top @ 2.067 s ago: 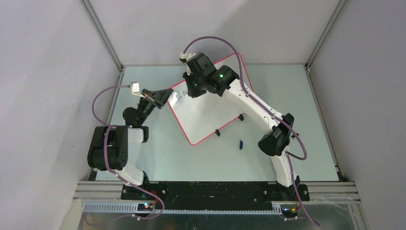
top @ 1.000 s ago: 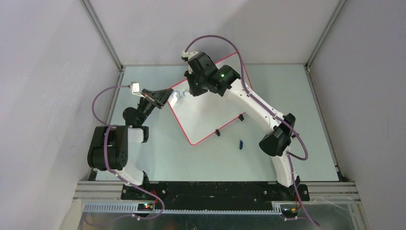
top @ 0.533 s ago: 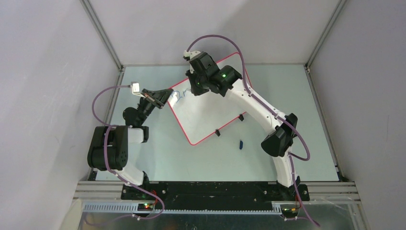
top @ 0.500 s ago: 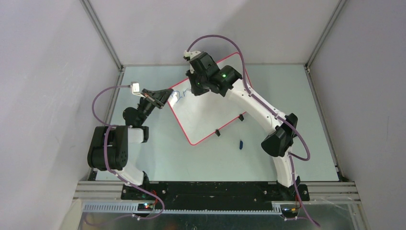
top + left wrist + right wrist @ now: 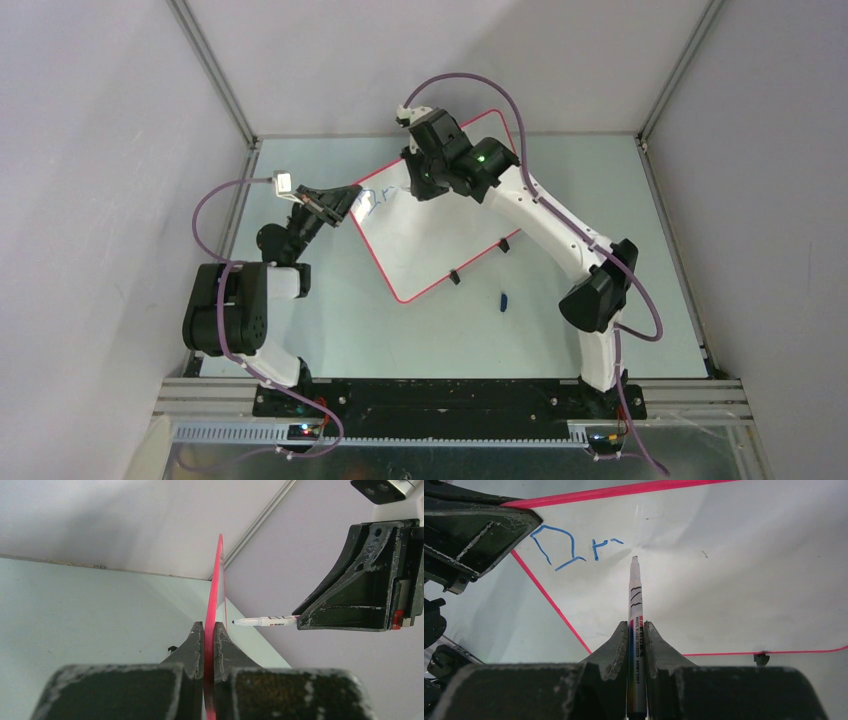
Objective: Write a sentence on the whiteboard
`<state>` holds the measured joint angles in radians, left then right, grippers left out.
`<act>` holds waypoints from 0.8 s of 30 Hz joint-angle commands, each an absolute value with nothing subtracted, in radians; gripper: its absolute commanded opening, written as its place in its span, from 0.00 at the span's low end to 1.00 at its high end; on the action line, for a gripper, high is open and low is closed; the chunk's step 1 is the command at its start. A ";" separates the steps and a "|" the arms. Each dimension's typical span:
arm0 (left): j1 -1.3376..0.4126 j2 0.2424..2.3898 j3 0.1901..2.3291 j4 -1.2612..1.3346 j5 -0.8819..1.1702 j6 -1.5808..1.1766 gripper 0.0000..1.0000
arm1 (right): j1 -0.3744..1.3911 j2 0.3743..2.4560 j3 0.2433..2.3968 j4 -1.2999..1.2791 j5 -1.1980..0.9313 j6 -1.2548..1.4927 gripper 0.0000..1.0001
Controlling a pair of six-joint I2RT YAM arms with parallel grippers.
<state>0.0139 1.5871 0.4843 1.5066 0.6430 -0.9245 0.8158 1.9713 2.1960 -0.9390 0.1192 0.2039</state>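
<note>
The whiteboard (image 5: 430, 250) lies slanted in the middle of the top view. The left gripper (image 5: 209, 630) pinches its left corner, with both jaws pressed tight on the thin red rim. I think this is so the board does not slide when the pen pushes on it.

The right gripper (image 5: 638, 627) squeezes a marker (image 5: 633, 587) between its fingers. The tip sticks out in front so it can reach the board. The tip is right at the white face, but I cannot tell if it touches.

The sentence (image 5: 569, 547) is in the upper left of the right wrist view. It is only a blue "Dr" so far, so most of the writing is not done. The tip waits just to the right of the letters, where the next one should go.

A small blue thing (image 5: 503, 300), maybe the cap, lies on the table (image 5: 330, 320) below the board's lower right edge, out of the way.
</note>
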 commanded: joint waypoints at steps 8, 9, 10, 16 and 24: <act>-0.012 1.578 0.474 1.529 0.724 -0.807 0.01 | 0.808 1.927 2.221 -0.892 0.077 0.191 0.00; -0.012 1.577 0.475 1.529 0.725 -0.807 0.01 | 0.809 1.936 2.229 -0.898 0.077 0.190 0.00; -0.012 1.578 0.475 1.529 0.725 -0.807 0.01 | 0.809 1.940 2.240 -0.900 0.077 0.188 0.00; -0.013 1.578 0.475 1.529 0.724 -0.807 0.01 | 0.809 1.958 2.260 -0.900 0.068 0.189 0.00; -0.012 1.576 0.473 1.529 0.725 -0.807 0.01 | 0.801 1.986 2.284 -0.920 0.086 0.195 0.00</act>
<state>0.0135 1.5871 0.4843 1.5066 0.6430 -0.9241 0.8082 1.9747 2.2353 -0.9218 0.0788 0.2039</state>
